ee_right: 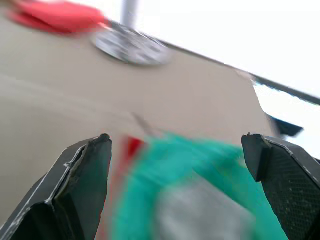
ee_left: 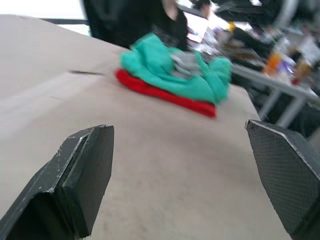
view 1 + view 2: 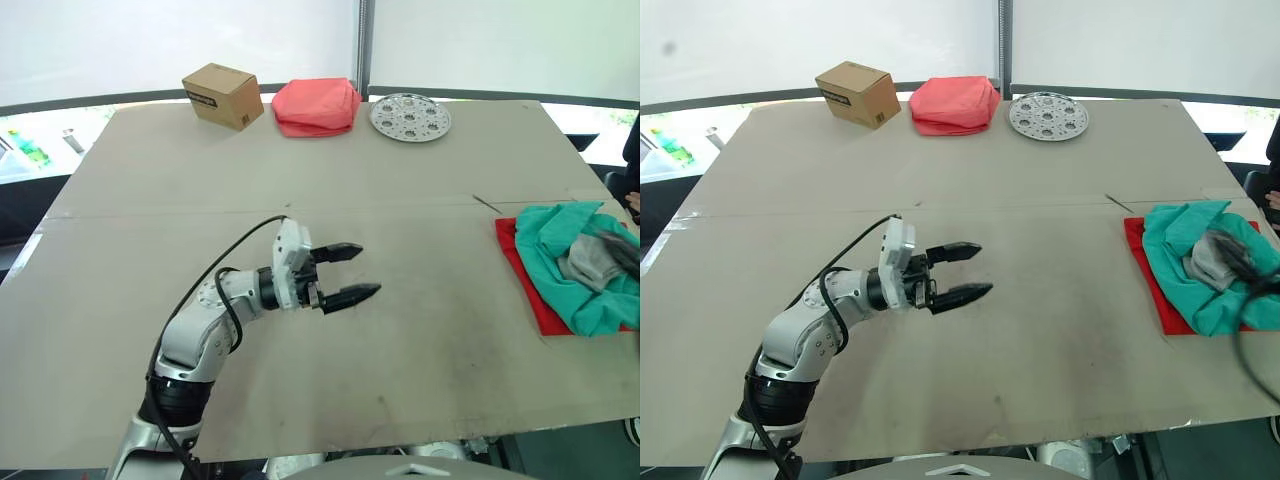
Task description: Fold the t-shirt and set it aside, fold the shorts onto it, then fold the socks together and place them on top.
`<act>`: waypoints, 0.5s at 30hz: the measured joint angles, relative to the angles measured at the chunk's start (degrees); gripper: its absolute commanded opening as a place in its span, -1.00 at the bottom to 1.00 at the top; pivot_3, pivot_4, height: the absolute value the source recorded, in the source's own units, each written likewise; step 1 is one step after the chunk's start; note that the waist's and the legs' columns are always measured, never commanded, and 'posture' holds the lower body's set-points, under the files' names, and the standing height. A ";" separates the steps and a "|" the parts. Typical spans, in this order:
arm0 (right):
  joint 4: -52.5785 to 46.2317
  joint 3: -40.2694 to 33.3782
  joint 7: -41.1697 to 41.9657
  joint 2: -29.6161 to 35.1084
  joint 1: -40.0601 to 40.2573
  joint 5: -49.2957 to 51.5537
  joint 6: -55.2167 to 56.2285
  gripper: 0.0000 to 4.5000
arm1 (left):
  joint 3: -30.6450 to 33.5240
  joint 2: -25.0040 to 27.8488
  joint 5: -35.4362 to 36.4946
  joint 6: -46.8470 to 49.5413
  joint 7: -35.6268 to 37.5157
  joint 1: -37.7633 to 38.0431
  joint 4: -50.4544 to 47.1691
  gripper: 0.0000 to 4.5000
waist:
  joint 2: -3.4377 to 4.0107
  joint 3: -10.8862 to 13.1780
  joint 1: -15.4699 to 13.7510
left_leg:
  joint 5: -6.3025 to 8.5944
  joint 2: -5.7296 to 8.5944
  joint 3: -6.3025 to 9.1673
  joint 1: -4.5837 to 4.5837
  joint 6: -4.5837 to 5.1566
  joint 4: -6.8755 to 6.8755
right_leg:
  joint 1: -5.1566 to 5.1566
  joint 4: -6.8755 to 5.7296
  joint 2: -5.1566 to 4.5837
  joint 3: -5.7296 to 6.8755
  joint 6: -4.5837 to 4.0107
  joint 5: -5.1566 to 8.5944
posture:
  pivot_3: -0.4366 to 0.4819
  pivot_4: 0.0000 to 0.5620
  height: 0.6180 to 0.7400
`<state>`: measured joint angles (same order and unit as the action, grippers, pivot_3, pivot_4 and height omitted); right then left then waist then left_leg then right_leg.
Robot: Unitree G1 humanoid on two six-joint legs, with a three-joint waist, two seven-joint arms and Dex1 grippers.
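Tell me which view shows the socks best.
The left wrist view: the grey socks lie in plain sight on the teal shorts. In both eye views they sit near the frame edge with a dark blur over part of them. The right wrist view shows them as a grey smear.

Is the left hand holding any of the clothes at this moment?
No. The left hand hovers open and empty over bare table, well apart from the shorts piled on the t-shirt at the right edge.

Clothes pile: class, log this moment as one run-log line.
stack: socks on shorts on t-shirt | left gripper: open, empty | right gripper: open, above pile
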<state>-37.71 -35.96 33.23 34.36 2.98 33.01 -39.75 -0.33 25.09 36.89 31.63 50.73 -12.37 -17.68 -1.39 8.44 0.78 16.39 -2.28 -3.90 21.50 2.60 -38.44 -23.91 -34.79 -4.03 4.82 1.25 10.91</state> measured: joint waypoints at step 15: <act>0.61 10.59 17.73 4.22 22.96 -4.90 18.91 0.95 | 22.29 16.40 4.74 4.15 -0.69 29.14 -12.47 1.00 | 0.23 0.05 -1.97 | 0.45 0.20 -0.21 0.18 0.21 -0.03 | -0.10 0.25 -0.11 -0.10 0.12 0.28 | -0.05 -0.47 1.00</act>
<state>-37.10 -25.37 50.95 38.59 25.94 28.11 -20.84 21.96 41.49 41.63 35.78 50.04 16.77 -30.15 -1.17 8.48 -1.19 16.84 -2.08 -4.11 21.68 2.81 -38.47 -24.01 -34.54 -4.14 4.72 1.37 11.19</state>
